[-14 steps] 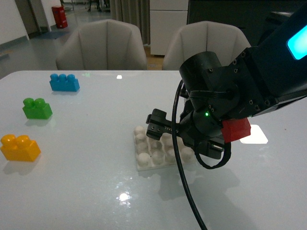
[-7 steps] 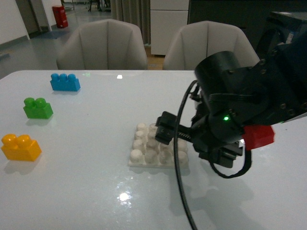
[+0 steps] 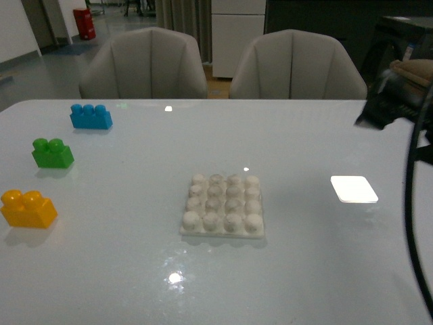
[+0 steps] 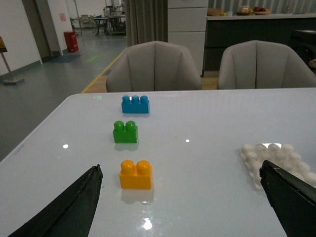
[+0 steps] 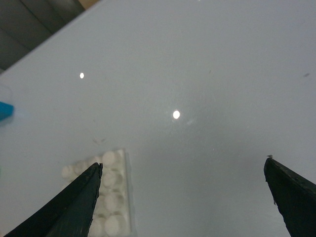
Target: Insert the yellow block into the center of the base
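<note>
The wrist views show the left pincer [image 4: 180, 167] and right pincer [image 5: 183, 162], both wide; glossy yellow block [image 3: 28, 208], knobbly base [image 3: 222, 206].

White worktop [image 3: 304, 135], as I see it.
Yellow block [image 3: 28, 208], green brick [image 3: 52, 154], blue brick [image 3: 90, 116] along the left; base [image 3: 222, 206] in the middle; white rectangle [image 3: 354, 189] to its right.

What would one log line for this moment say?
yellow block: on table, untouched | base: studs bare | left gripper: open, empty | right gripper: open, empty
</note>
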Controlling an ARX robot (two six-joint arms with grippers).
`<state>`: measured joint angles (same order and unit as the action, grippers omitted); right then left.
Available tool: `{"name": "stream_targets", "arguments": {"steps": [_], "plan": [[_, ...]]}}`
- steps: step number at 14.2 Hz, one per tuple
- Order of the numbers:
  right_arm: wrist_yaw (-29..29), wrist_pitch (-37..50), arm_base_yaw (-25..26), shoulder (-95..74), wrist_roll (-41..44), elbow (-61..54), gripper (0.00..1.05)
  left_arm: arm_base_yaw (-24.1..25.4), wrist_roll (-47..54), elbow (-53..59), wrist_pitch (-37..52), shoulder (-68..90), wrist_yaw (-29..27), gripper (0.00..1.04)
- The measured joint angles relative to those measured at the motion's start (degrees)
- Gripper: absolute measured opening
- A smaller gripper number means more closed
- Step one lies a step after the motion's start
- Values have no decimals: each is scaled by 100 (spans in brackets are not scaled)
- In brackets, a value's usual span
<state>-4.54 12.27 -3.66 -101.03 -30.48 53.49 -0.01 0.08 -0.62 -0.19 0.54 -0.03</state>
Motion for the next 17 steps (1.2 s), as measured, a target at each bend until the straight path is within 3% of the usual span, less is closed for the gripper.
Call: {"name": "stream_targets", "arguments": {"steps": [4, 5, 6, 8, 10, 12, 14, 15, 17], "plan": [[282, 94, 256, 2634, 804, -1316, 98, 0, 0, 0, 0, -2, 0, 98], [380, 1340, 313, 3300, 1390, -2015, 88, 0, 0, 0, -2, 0, 2, 98], [431, 1720, 337, 4009, 2033, -2559, 77, 0, 0, 0, 0, -2, -2, 98], [437, 780, 337, 5827, 2756, -3530, 51, 0, 0, 0, 2, 0, 0, 98], [437, -157, 337, 7525, 2929, -4258, 25, 0, 0, 0, 0, 0, -2, 98], [439, -494, 337, 8817, 3014, -4896, 1, 0, 0, 0, 2, -2, 0, 98], [448, -715, 337, 9114, 3012, -4937, 2, 0, 0, 0, 0, 0, 0, 98], [448, -1237, 337, 9864, 3014, -5060, 2, 0, 0, 0, 0, 0, 0, 98], [459, -1279, 337, 10074, 3014, -5296, 2, 0, 0, 0, 0, 0, -4, 98]]}}
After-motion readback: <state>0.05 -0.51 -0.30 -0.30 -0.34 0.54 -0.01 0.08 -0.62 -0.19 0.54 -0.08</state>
